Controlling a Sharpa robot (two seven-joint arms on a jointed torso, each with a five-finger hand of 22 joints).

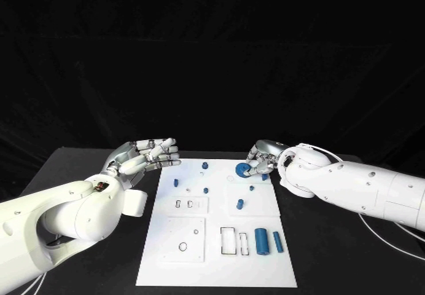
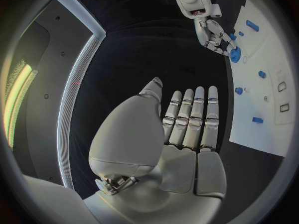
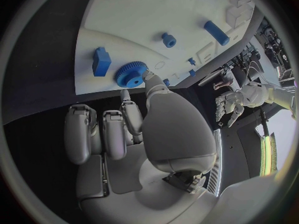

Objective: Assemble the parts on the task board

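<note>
With your right hand (image 1: 262, 158) pinching the blue gear (image 1: 242, 168) at the far right corner of the task board (image 1: 217, 270), lower it squarely, while your left hand (image 1: 146, 157) hovers empty, fingers apart.

Task board (image 1: 182, 270) lies mid-table (image 1: 80, 166), long side running away from robot. Left hand (image 1: 142, 157) off board's far left corner, above table, holding nothing. Right hand (image 1: 261, 157) at board's far right edge, fingers on gear (image 1: 242, 170) sitting on board there. Block (image 1: 264, 177) just right of gear. Small pegs (image 1: 204, 165) scattered across far half of board. Two cylinders (image 1: 262, 239) side by side on near right part, beside rectangular slots (image 1: 228, 240).
</note>
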